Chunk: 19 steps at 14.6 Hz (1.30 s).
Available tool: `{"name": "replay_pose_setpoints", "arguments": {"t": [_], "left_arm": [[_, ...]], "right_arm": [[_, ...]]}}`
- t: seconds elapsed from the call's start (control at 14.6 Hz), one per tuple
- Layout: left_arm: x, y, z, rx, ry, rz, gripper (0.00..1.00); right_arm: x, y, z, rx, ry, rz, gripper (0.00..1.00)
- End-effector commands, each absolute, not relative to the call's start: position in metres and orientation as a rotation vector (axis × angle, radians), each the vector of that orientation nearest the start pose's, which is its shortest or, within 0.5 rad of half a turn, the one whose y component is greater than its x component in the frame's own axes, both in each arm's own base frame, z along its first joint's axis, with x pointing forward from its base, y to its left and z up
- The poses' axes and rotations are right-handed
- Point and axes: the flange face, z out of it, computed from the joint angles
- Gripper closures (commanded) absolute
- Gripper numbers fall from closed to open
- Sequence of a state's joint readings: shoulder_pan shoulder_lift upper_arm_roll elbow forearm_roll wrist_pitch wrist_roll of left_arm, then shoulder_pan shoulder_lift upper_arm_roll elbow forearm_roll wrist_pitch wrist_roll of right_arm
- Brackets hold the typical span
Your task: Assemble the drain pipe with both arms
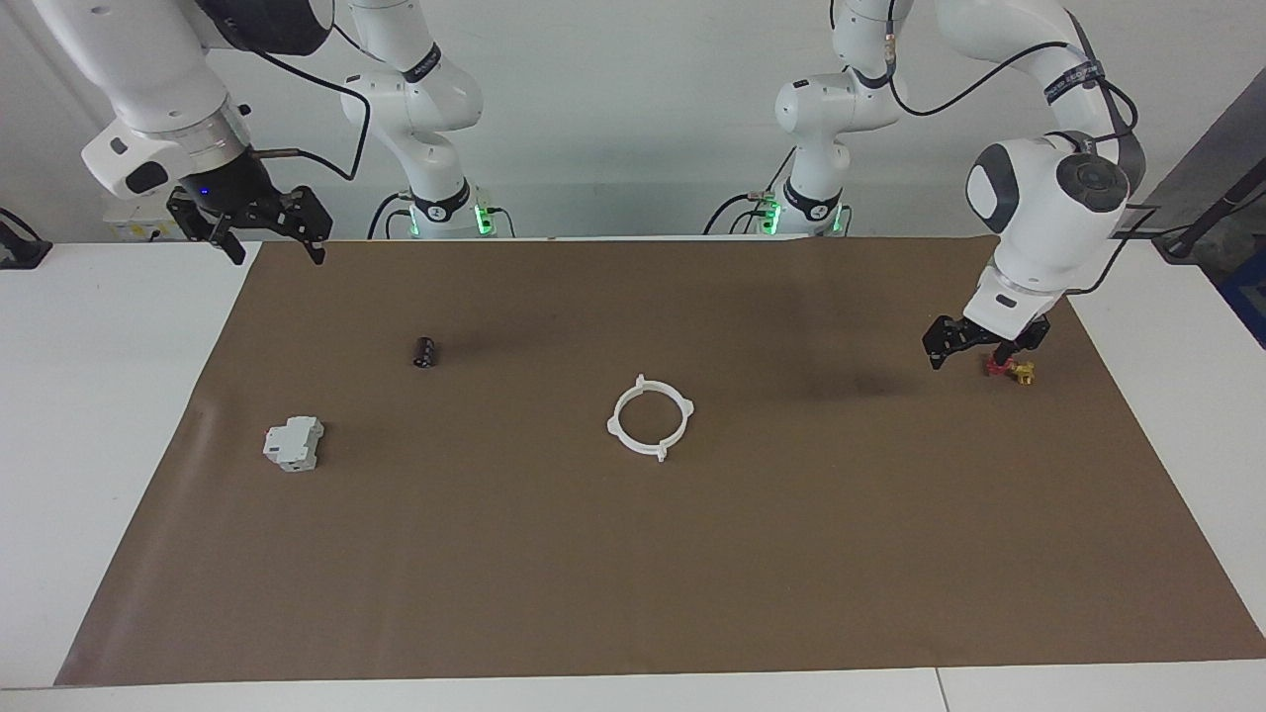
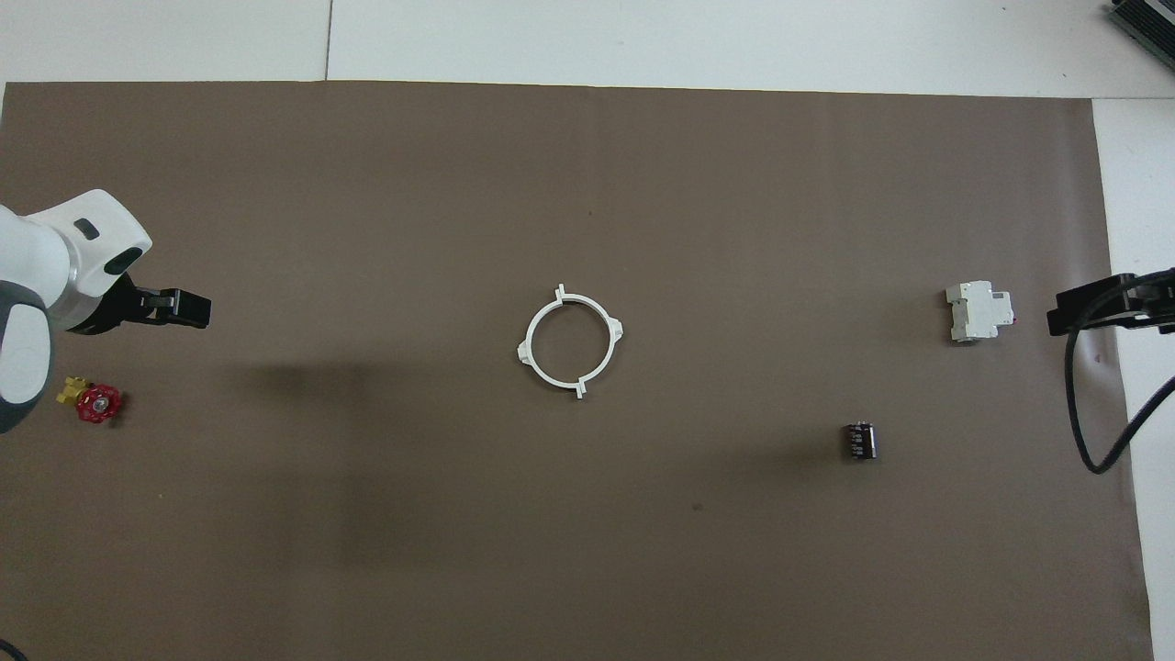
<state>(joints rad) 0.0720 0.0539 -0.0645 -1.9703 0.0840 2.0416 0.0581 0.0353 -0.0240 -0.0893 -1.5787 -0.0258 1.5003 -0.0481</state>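
Ring (image 1: 650,417) of white plastic lies joined at mid-mat, touched by neither arm. Left gripper (image 1: 974,341) hangs by the red valve (image 1: 1009,369), fingers' state unclear; right gripper (image 1: 267,232), fingers apart, hovers over the mat's edge.

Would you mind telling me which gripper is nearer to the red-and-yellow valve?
Left. The left gripper hangs right beside the red-and-yellow valve; the right gripper is over the mat's edge at the right arm's end.
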Motion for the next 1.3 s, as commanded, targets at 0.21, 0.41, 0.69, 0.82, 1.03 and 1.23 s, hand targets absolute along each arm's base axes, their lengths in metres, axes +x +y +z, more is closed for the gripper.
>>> {"name": "replay_pose_setpoints", "arguments": {"t": [0.21,0.41,0.69,0.82,1.03,1.23], "left_arm": [[0.574,-0.005,0.518,-3.132,0.108,0.010,0.00],[0.558,-0.008,0.547,-3.127,0.114,-0.016,0.00],[0.554,-0.024,0.549,-3.124,0.159,-0.028,0.00],[0.553,-0.019,0.555,-3.122,0.159,-0.050,0.00],[0.551,-0.014,0.554,-3.124,0.149,-0.043,0.00],[0.554,-0.015,0.561,-3.122,0.140,-0.083,0.00]], "right_arm": [[0.539,-0.033,0.627,-3.176,-0.020,0.064,0.00],[0.539,-0.033,0.627,-3.176,-0.020,0.064,0.00],[0.539,-0.033,0.627,-3.174,-0.020,0.064,0.00],[0.539,-0.033,0.627,-3.176,-0.020,0.064,0.00],[0.539,-0.033,0.627,-3.174,-0.020,0.064,0.00],[0.539,-0.033,0.627,-3.176,-0.020,0.064,0.00]]}}
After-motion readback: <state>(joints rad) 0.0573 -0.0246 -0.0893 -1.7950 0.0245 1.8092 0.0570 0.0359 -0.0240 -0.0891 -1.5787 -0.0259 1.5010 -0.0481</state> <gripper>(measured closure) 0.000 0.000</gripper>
